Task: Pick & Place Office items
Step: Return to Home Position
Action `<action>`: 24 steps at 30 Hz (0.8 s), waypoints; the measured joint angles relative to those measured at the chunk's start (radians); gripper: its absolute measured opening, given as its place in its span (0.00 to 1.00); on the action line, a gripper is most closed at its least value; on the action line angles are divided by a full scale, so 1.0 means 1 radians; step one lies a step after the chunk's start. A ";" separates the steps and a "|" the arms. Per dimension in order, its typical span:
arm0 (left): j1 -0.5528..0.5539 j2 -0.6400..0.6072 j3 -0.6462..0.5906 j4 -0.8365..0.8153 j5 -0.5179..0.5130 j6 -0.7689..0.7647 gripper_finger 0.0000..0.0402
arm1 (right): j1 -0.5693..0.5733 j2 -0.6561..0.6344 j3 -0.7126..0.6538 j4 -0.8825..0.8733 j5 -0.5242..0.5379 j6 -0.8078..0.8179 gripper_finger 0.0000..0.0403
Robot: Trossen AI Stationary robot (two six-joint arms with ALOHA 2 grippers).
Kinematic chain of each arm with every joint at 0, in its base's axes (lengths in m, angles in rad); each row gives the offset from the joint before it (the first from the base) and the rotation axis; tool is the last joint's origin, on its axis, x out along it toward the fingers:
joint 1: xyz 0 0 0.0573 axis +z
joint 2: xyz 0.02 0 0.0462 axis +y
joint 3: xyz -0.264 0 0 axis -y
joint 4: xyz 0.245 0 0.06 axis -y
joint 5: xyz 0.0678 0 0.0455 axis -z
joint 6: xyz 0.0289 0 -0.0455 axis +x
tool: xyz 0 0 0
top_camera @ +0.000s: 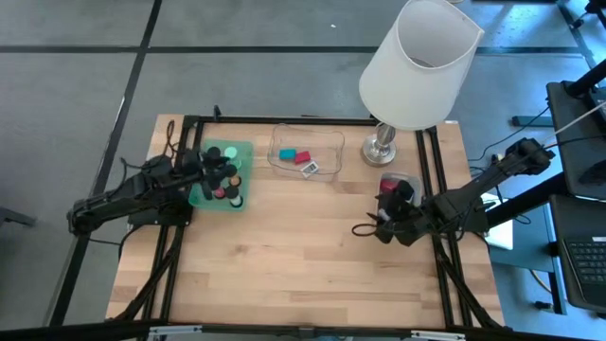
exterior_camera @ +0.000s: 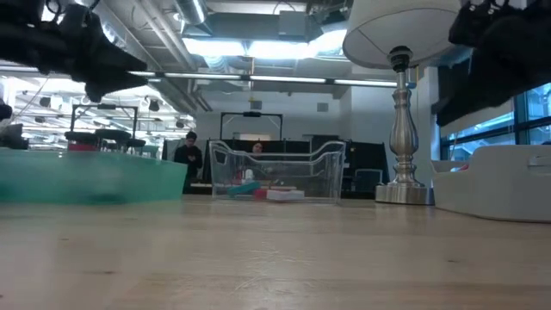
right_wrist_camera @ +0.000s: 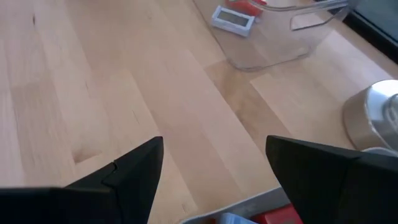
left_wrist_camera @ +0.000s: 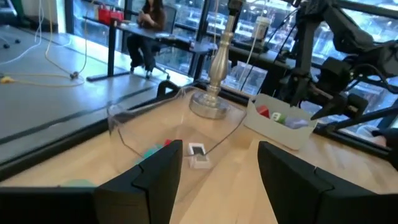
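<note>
Most office items (top_camera: 223, 180) were seen piled in the green tray (top_camera: 240, 152) at the table's left. Teal and red pieces (top_camera: 294, 156) and a white clock (top_camera: 309, 169), its display unreadable, lay in the clear tray (top_camera: 333, 142). The left gripper (left_wrist_camera: 219, 152) was held open and empty above the green tray, the right gripper (right_wrist_camera: 214, 142) open and empty by the grey tray (top_camera: 412, 178). Bare wood table (top_camera: 303, 265) lay free in front.

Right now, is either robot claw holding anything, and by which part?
Nothing is held. The left gripper, over the green tray, and the right gripper are both open.
</note>
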 joint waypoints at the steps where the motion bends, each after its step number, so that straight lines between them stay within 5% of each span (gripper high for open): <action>1: 0.000 -0.002 -0.021 0.034 0.001 0.006 0.51 | 0.000 -0.010 -0.016 0.021 0.000 -0.005 0.72; 8: 0.000 -0.014 -0.137 0.192 -0.002 0.023 0.52 | 0.000 -0.091 -0.133 0.126 -0.003 -0.027 0.72; 24: 0.000 -0.006 -0.163 0.193 0.001 0.027 0.52 | 0.000 -0.303 -0.422 0.557 -0.007 -0.212 0.72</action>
